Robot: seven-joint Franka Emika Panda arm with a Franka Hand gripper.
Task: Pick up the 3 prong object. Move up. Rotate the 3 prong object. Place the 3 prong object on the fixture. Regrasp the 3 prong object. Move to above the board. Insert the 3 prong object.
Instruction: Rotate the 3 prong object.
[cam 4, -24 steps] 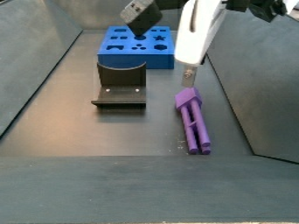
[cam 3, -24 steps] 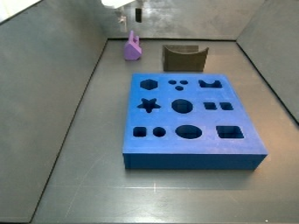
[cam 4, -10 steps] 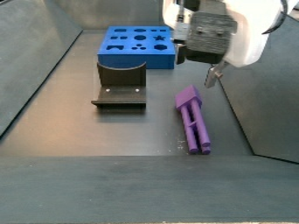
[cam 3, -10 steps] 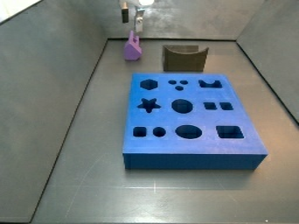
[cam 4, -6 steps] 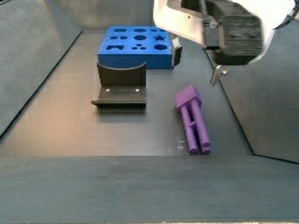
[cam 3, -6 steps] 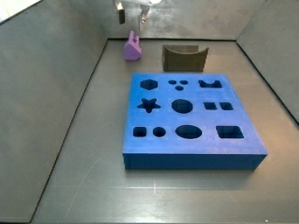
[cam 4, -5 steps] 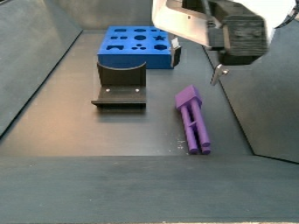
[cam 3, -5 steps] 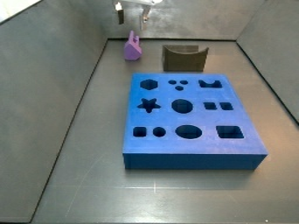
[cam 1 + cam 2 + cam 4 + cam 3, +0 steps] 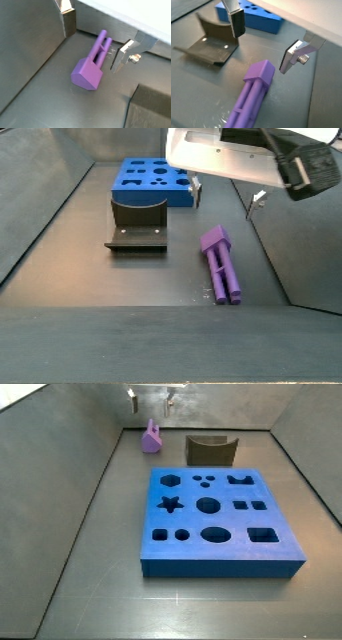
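The 3 prong object (image 9: pixel 222 266) is a light-purple peg lying flat on the dark floor, seen close in both wrist views (image 9: pixel 90 67) (image 9: pixel 251 100). My gripper (image 9: pixel 227 196) hangs above it, open, with its silver fingers (image 9: pixel 67 22) (image 9: pixel 294 55) wide apart and nothing between them. In a side view the gripper (image 9: pixel 154 396) sits high over the peg (image 9: pixel 151 439). The dark fixture (image 9: pixel 136 233) (image 9: pixel 211 42) stands beside the peg. The blue board (image 9: pixel 221 524) (image 9: pixel 154 180) with its shaped cutouts lies beyond the fixture.
Grey walls (image 9: pixel 80 454) slope up around the dark floor on both sides. The peg lies near the wall (image 9: pixel 33 55). The fixture (image 9: pixel 210 450) stands between the peg and the board's near edge.
The hand has turned in place over the peg, and its fingers still stand spread wide. The peg, fixture and board have not moved.
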